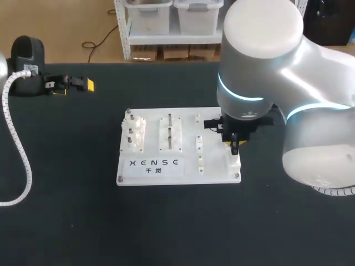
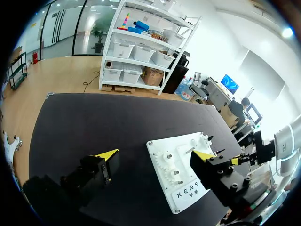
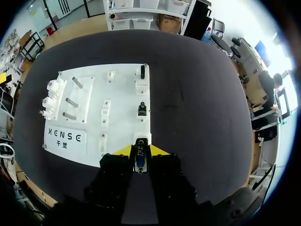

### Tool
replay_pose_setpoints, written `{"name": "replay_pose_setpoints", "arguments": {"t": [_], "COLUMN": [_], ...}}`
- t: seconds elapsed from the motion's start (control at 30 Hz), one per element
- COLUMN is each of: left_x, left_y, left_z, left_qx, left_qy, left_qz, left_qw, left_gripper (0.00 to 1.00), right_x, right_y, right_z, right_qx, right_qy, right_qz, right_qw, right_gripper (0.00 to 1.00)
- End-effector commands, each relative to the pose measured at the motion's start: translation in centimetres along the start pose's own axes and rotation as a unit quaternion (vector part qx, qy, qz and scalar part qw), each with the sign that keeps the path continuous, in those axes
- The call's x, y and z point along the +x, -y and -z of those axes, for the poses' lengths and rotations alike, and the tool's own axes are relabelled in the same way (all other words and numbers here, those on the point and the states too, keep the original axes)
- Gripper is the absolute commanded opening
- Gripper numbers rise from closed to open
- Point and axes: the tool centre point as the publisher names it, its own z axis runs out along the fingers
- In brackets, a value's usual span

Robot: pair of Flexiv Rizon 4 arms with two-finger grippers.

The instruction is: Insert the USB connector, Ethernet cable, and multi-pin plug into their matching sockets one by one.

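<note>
right gripper (image 3: 139, 151): pinching USB connector (image 3: 139, 161), board (image 3: 123, 81) 5 o'clock | likely rigid, light; hold shell flanks | left gripper (image 1: 73, 87): spread

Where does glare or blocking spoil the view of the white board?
Head view: the right arm hides part of the board, no glare on it. Right wrist view: evenly lit, nearly whole. Left wrist view: the left gripper overlaps one side.

Right tool (image 1: 235, 145) above board (image 1: 213, 162)
</note>
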Motion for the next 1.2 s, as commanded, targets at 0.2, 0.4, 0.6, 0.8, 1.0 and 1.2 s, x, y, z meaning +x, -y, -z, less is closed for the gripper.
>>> {"name": "replay_pose_setpoints", "arguments": {"t": [0.2, 0.4, 0.6, 0.8, 1.0, 1.2], "left_x": [0.0, 0.0, 0.0, 0.0, 0.0, 0.0], "left_y": [0.0, 0.0, 0.0, 0.0, 0.0, 0.0], "left_z": [0.0, 0.0, 0.0, 0.0, 0.0, 0.0], "left_qx": [0.0, 0.0, 0.0, 0.0, 0.0, 0.0], "left_qy": [0.0, 0.0, 0.0, 0.0, 0.0, 0.0], "left_qz": [0.0, 0.0, 0.0, 0.0, 0.0, 0.0], "left_qw": [1.0, 1.0, 1.0, 1.0, 1.0, 1.0], "left_gripper": [1.0, 1.0, 1.0, 1.0, 1.0, 1.0], "right_x": [0.0, 0.2, 0.4, 0.5, 0.6, 0.7], "right_y": [0.1, 0.3, 0.5, 0.3, 0.1, -0.1], "right_z": [-0.1, -0.3, -0.7, -1.2, -1.8, -2.5], "right_qx": [0.001, 0.001, 0.0, -0.009, -0.027, -0.045], "right_qy": [0.002, 0.001, -0.002, -0.008, -0.022, -0.031], "right_qz": [0.0, 0.0, -0.007, -0.012, -0.015, -0.013], "right_qw": [1.0, 1.0, 1.0, 1.0, 0.999, 0.998], "right_gripper": [0.0, 0.0, 0.0, 0.0, 0.0, 0.0]}}
